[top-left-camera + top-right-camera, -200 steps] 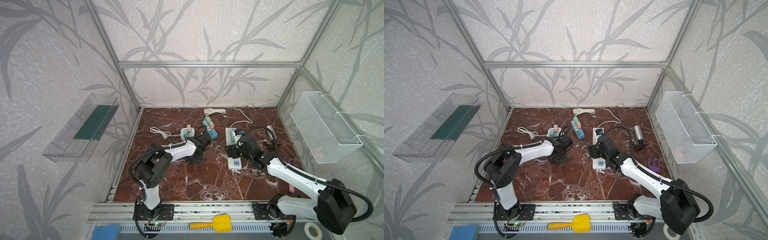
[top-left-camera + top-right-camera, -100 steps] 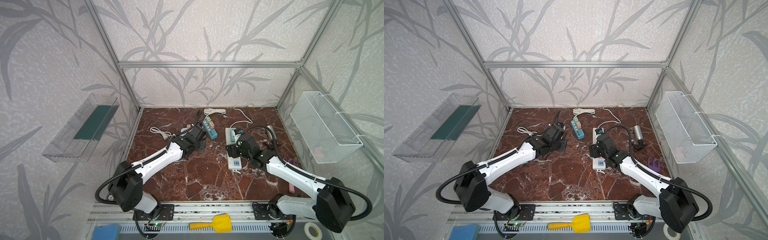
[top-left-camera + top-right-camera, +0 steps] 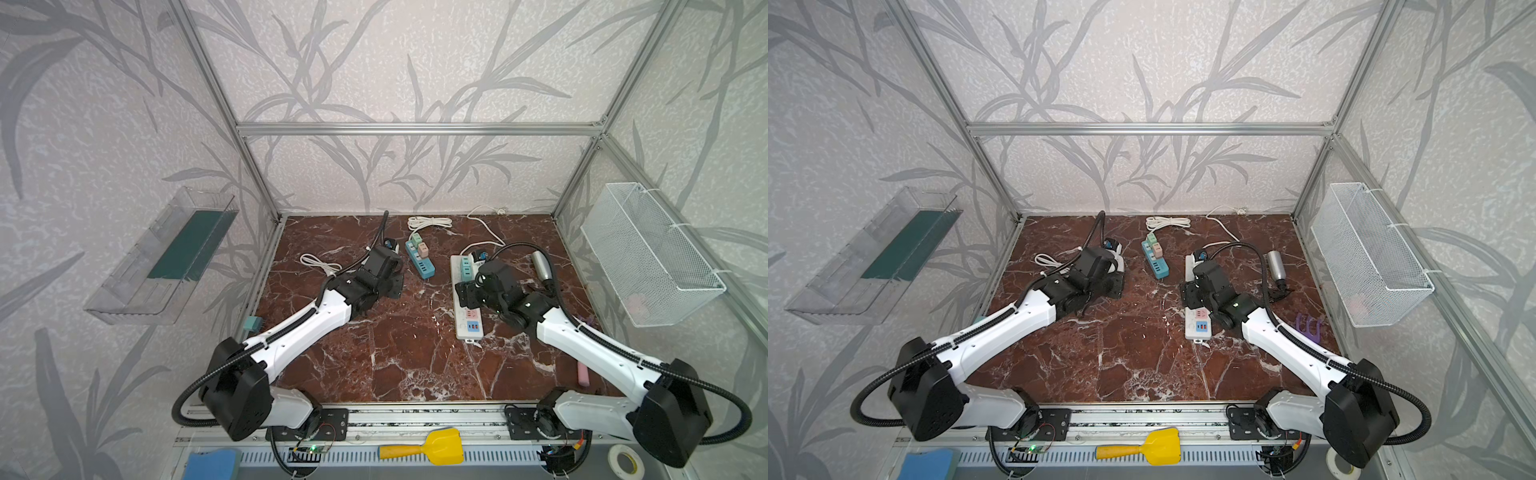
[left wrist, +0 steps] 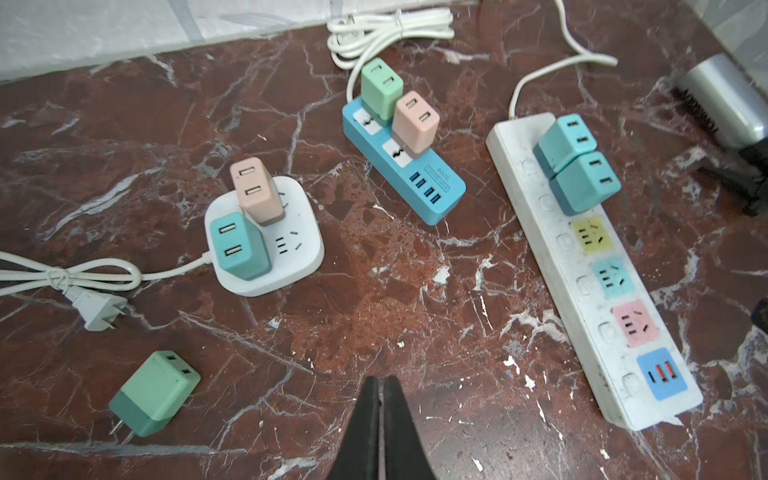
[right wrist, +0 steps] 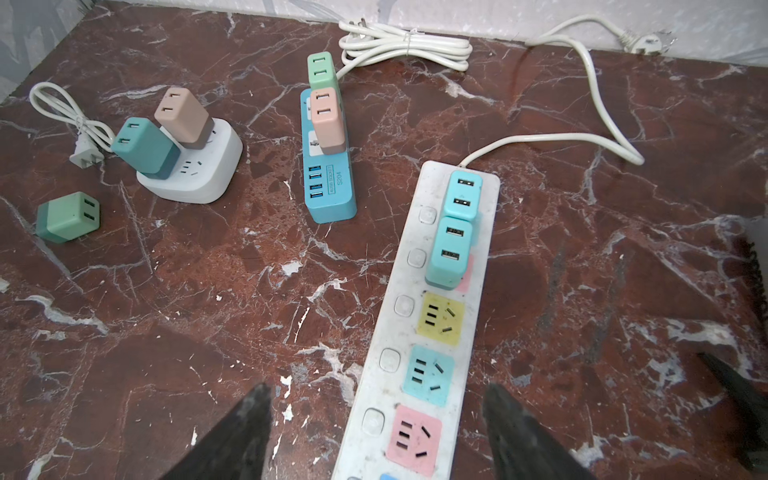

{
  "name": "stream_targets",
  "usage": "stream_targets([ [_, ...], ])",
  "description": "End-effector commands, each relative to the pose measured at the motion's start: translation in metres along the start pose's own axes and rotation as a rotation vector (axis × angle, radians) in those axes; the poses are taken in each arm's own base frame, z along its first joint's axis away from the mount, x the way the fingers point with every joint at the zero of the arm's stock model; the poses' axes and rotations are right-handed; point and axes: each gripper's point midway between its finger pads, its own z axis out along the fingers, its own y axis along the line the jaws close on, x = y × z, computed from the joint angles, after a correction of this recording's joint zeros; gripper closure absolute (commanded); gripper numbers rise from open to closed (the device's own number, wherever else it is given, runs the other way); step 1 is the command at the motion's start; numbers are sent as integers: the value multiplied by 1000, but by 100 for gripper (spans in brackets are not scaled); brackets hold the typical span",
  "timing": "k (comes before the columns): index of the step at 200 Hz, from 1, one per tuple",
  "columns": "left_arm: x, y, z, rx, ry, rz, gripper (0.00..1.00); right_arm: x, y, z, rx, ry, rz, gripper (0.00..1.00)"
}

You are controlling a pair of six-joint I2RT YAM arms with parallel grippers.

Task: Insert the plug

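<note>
On a red-brown marble worktop [image 4: 415, 316], a loose mint-green charger plug [image 4: 154, 392] with a darker green base lies on its side, its two prongs level with the surface and clear of every outlet. It rests near a white rounded-square socket hub [image 4: 305, 259], which carries a beige and a teal charger and shows one free outlet.

The left fingers [image 4: 361, 436] are pressed together and empty. The right fingers [image 5: 245, 432] are spread, one on each side of a long white power strip [image 5: 395, 332] whose yellow, blue and pink outlets are open.

Picking up the plug appears to be the step in hand. The left fingers would need to part and come down over the plug's two broad flat sides, not its prongs or USB face. A grip near the middle would keep the body from pivoting. Once lifted, the prongs should be turned to point straight down and lined up with an outlet's two slots. A square push would then seat it, since a tilted entry would likely jam. Bracing the socket body with the other arm would stop it sliding on the polished stone.
</note>
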Motion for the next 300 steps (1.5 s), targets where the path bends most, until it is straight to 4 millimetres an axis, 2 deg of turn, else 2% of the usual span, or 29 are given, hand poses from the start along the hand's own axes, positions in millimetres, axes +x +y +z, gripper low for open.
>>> stream_targets([
  [1, -6, 28, -17, -97, -89, -128, 90, -12, 5, -10, -31, -18, -2, 20],
  [9, -1, 35, -18, -107, -88, -162, 90, -13, 7, -11, -40, -19, 5, 20],
  [58, 29, 102, -29, -408, -97, -354, 71, -10, 16, -14, -99, -19, 9, 19],
  [79, 37, 113, -28, -446, -89, -395, 71, -8, 18, -15, -112, -9, -4, 19],
  [88, 38, 117, -26, -457, -82, -396, 65, -7, 19, -15, -117, -6, -4, 19],
  [107, 40, 119, -8, -447, -24, -353, 46, -6, 21, -15, -133, -4, 0, 18],
  [151, 46, 133, 45, -394, 205, -372, 26, -3, 23, -16, -147, 5, -3, 15],
  [206, 43, 172, 93, -360, 366, -373, 24, 0, 20, -21, -144, 3, -8, 12],
  [223, 53, 184, 105, -364, 435, -398, 25, 0, 21, -22, -149, 0, -11, 12],
  [254, 70, 188, 115, -369, 496, -409, 29, -2, 21, -25, -149, -6, -16, 12],
  [300, 93, 181, 122, -333, 535, -473, 32, -5, 23, -27, -164, -10, -14, 12],
])
